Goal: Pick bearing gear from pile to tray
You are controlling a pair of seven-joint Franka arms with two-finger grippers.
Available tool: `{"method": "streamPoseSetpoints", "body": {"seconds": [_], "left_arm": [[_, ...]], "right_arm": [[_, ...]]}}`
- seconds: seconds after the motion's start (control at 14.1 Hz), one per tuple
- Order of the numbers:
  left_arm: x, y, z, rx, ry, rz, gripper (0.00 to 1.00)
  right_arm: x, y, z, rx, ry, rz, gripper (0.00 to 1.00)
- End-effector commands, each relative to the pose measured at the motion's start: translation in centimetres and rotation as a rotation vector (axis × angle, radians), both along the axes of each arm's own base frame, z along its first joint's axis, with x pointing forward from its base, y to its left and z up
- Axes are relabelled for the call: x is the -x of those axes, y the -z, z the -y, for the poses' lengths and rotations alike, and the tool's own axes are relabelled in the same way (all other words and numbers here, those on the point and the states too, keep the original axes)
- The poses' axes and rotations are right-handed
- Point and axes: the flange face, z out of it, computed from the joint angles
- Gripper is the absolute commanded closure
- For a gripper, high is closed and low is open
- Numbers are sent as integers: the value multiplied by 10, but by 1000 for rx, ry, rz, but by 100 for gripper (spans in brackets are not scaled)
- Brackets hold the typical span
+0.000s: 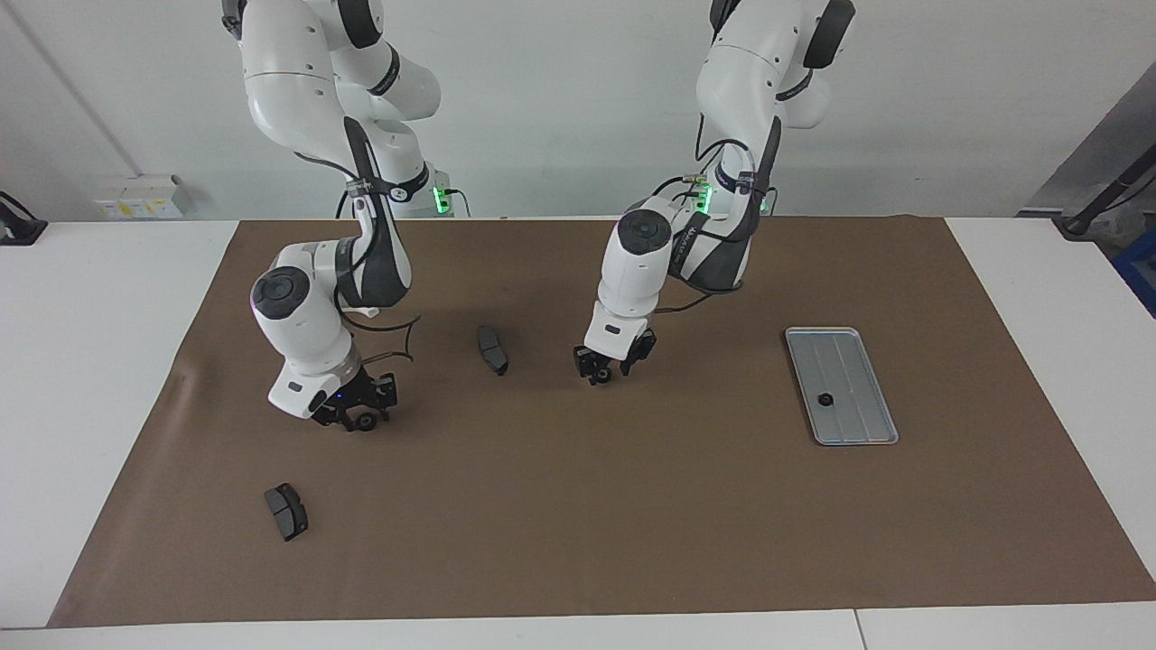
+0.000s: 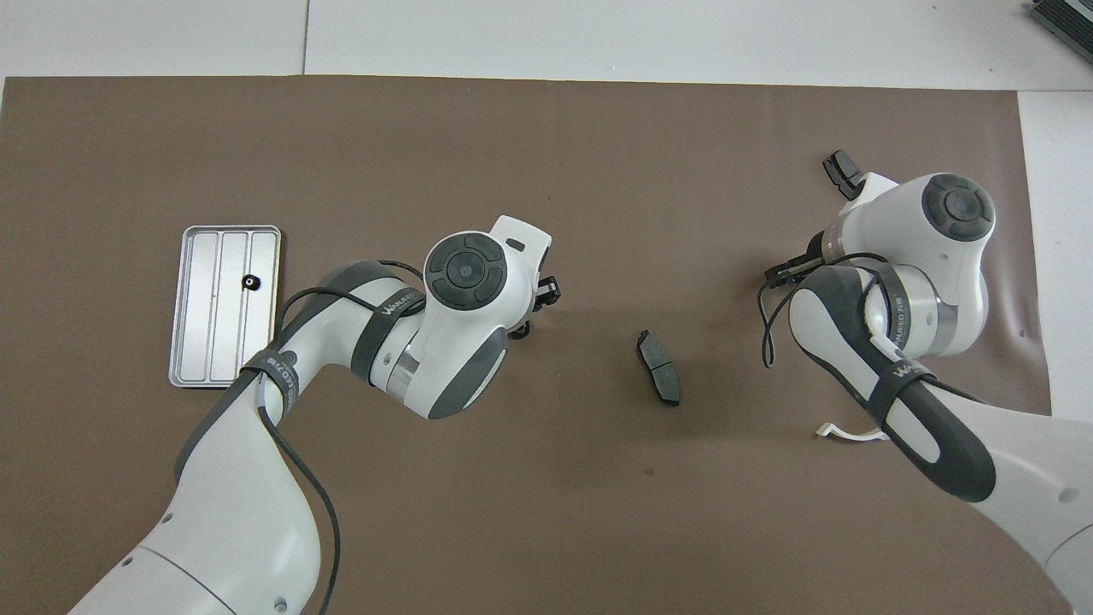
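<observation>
The silver tray (image 1: 858, 424) lies toward the left arm's end of the table and holds one black ring (image 1: 824, 398); both show in the overhead view, tray (image 2: 198, 342) and ring (image 2: 250, 282). My right gripper (image 1: 363, 419) is low over the mat, part open and empty; in the overhead view only its tips (image 2: 786, 272) show. My left gripper (image 1: 612, 365) hangs open and empty low over the middle of the mat, between the tray and a dark brake pad (image 1: 492, 348).
That brake pad also shows in the overhead view (image 2: 658, 367). A second brake pad (image 1: 286, 511) lies farther from the robots toward the right arm's end, half covered from above (image 2: 841, 173). A white curved bracket (image 2: 841, 431) peeks out under the right arm.
</observation>
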Motion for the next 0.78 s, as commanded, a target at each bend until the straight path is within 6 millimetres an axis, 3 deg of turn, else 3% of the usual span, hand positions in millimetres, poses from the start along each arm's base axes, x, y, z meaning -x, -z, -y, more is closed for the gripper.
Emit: {"method": "streamPoseSetpoints", "body": {"seconds": [0.0,0.07,0.14,0.43,0.71], "left_arm": [[11,11,5,-14,17,21,35],[13,14,5,-15,20,22,36],[18,17,8,-17,28,18,36],[29,26,9,-30,40,3,37],[36,30,13,-26,52,8,43]], "right_arm": [[3,4,2,-15,-24,5,78],[3,3,2,-15,-18,6,95],[3,3,1,-15,-20,6,100],[1,0,-4,-15,-23,6,100],[-1,-25,-14,-19,44,36,100]]}}
